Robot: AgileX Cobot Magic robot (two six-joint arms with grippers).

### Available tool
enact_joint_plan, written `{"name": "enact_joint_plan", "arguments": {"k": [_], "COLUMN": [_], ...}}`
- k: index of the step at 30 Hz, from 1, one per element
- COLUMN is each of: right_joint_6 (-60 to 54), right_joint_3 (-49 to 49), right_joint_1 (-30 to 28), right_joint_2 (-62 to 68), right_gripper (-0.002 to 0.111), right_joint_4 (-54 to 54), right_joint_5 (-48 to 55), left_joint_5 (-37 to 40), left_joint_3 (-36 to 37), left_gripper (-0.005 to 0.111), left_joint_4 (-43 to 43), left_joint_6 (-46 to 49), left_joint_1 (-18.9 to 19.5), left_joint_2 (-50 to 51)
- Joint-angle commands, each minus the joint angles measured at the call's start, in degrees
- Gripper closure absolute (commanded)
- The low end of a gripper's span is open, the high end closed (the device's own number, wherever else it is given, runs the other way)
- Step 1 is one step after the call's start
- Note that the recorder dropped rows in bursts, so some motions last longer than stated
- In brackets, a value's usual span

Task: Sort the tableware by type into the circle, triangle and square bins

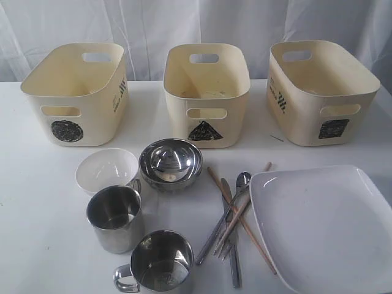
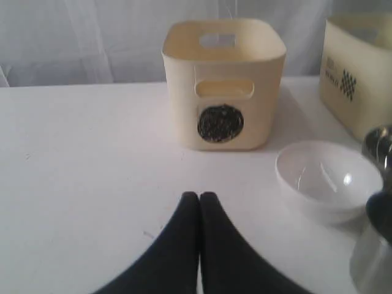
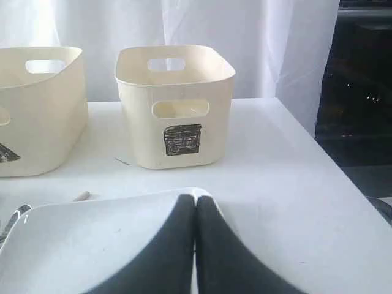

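Holds nothing in the left gripper (image 2: 199, 197), black fingers (image 2: 184, 233) pressed tip to tip with no gap between; likewise the right gripper (image 3: 196, 199), closed on nothing, poised over the near part of the large white plate (image 1: 324, 226); shows neither gripper in the exterior view. Faces three bins in a row at the back of the table (image 1: 37, 233), with nothing sorted into them as far as their insides show: circle bin (image 1: 73, 92) on the left, triangle bin (image 1: 206, 92) in the middle, square bin (image 1: 321, 92) on the right. Finds the small white bowl (image 2: 327, 177) ahead of the left fingers and off toward the middle of the table, upright, mouth up, just in front of the circle bin and just beside the steel bowl (image 1: 170, 163); puts the left arm plainly nearer to it. Calls, on this reading, for parted fingers first, then a reach forward and inward to the bowl's rim, minding the steel mug (image 1: 115, 217) standing just in front of the bowl. Leaves to the right arm the cutlery (image 1: 229, 220), long axes running roughly front to back between that mug and the plate, and the plate itself.
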Motion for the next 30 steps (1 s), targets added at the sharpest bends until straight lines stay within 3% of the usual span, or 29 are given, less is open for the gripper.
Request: {"name": "enact_joint_plan", "arguments": {"k": [1, 7, 14, 30], "right_joint_6": [-0.2, -0.2, -0.2, -0.2], "right_joint_3": [0.3, 0.3, 0.3, 0.3], "right_joint_1": [-0.1, -0.1, -0.1, -0.1], "right_joint_2": [-0.4, -0.4, -0.4, -0.4], "right_gripper": [0.108, 0.108, 0.108, 0.108], "right_joint_4": [0.1, 0.1, 0.1, 0.1], "right_joint_5": [-0.1, -0.1, -0.1, -0.1], "left_joint_5": [-9.7, -19.8, -22.8, -22.5], "left_joint_3": [0.2, 0.2, 0.2, 0.2], "left_gripper": [0.106, 0.106, 0.106, 0.106], "left_joint_4": [-1.5, -1.5, -1.3, -0.8], "left_joint_6": [-11.7, -25.3, -35.3, -36.0], "left_joint_1": [0.0, 0.0, 0.0, 0.0], "left_joint_2": [-0.3, -0.3, -0.3, -0.3]}}
